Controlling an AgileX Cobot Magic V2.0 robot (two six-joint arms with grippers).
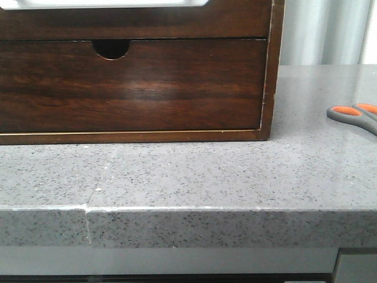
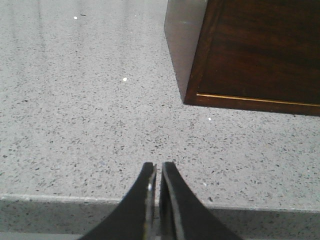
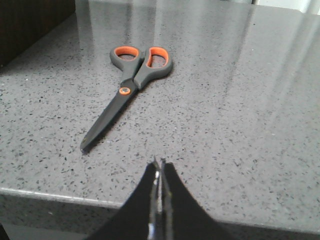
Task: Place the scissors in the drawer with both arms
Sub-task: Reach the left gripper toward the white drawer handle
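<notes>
A grey speckled stone worktop (image 1: 194,171) is seen in the front view, with a dark wooden chest (image 1: 268,71) set upon it from the centre towards 10 o'clock. The lower drawer front (image 1: 132,85), marked by a half-round finger notch (image 1: 111,48), is shown closed. At 12 o'clock, at the very top edge, a white strip (image 1: 106,3) is visible above the wood; whether it belongs to the drawer named in the task cannot be told.

The scissors (image 1: 356,117) are found at 3 o'clock in the front view, lying flat on the worktop, well apart from the chest, partly cut off by the picture's edge. In the right wrist view the scissors (image 3: 127,90) are shown whole, blades closed, with grey handles and orange-lined loops, near but not touching the right pincer (image 3: 159,167).

The right pincer is clenched and nothing is grasped. The left pincer (image 2: 158,170) is likewise clenched, empty, over the worktop's near edge, with the chest's corner (image 2: 192,97) near it.
</notes>
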